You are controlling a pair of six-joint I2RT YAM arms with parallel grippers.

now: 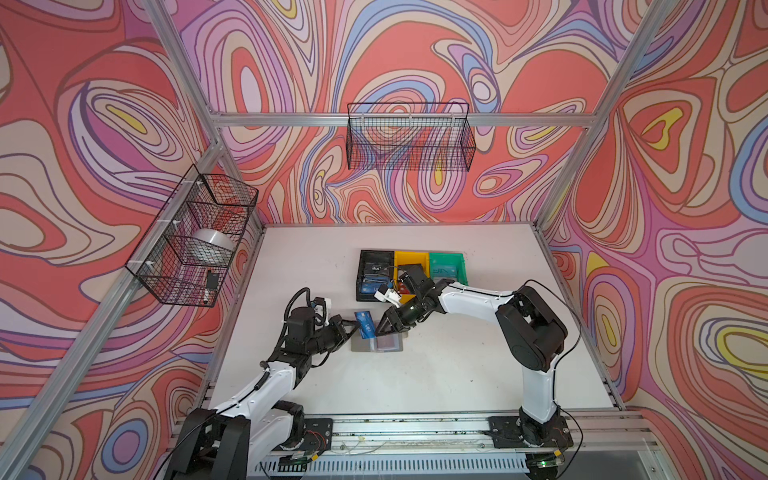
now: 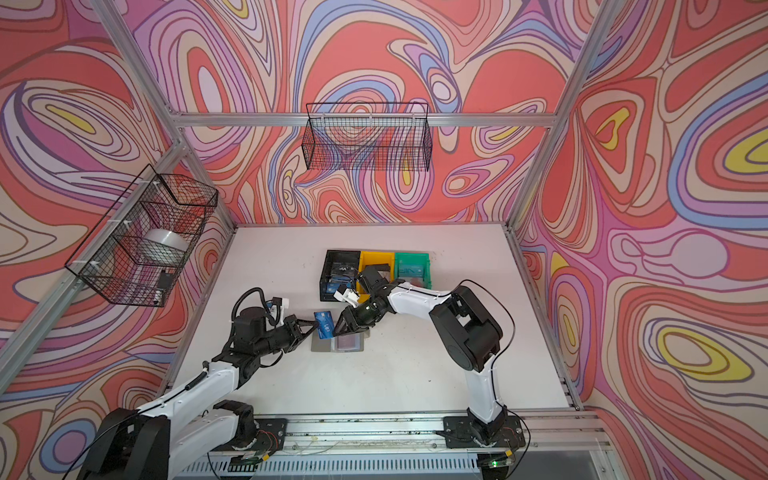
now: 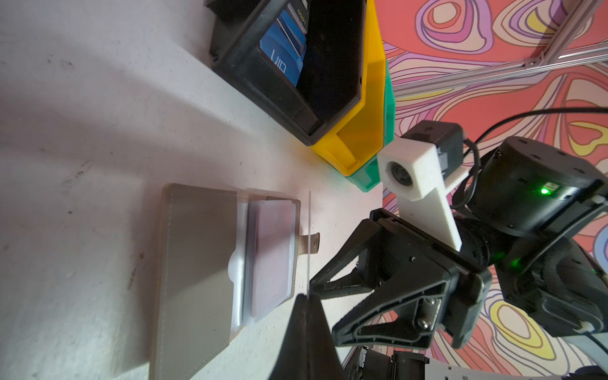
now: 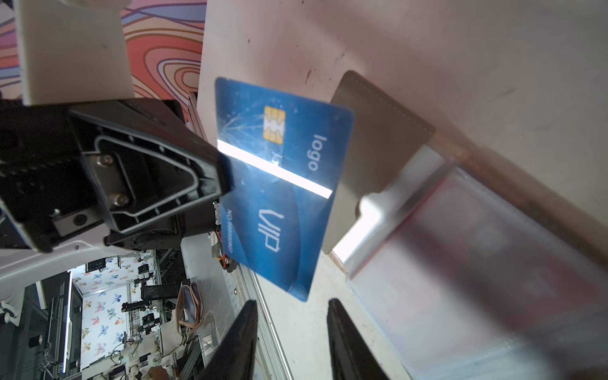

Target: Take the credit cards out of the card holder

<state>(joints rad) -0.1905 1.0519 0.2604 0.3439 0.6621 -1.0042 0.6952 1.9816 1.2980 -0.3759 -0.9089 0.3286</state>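
Left fingers (image 4: 210,177): clamped on one edge of the blue card (image 4: 279,184), holding it in the air.
Right fingers (image 4: 245,324): spread apart and empty, a corner of the card just off their tips.
Card holder (image 3: 197,263): open on the worktop (image 3: 98,131) beneath both, a red card (image 3: 271,256) in its sleeve.
Risk: the pinch is edge-only, so a bump from the right fingers could twist the card loose.
Risk: a dropped card may cover the sleeve.

Your left tool (image 1: 356,327): pinches the blue card (image 1: 366,326) by its edge.
Your right tool (image 1: 380,331): just beside that card.
Holder (image 1: 360,345): lies spread on your worktop (image 1: 457,374), below the card.
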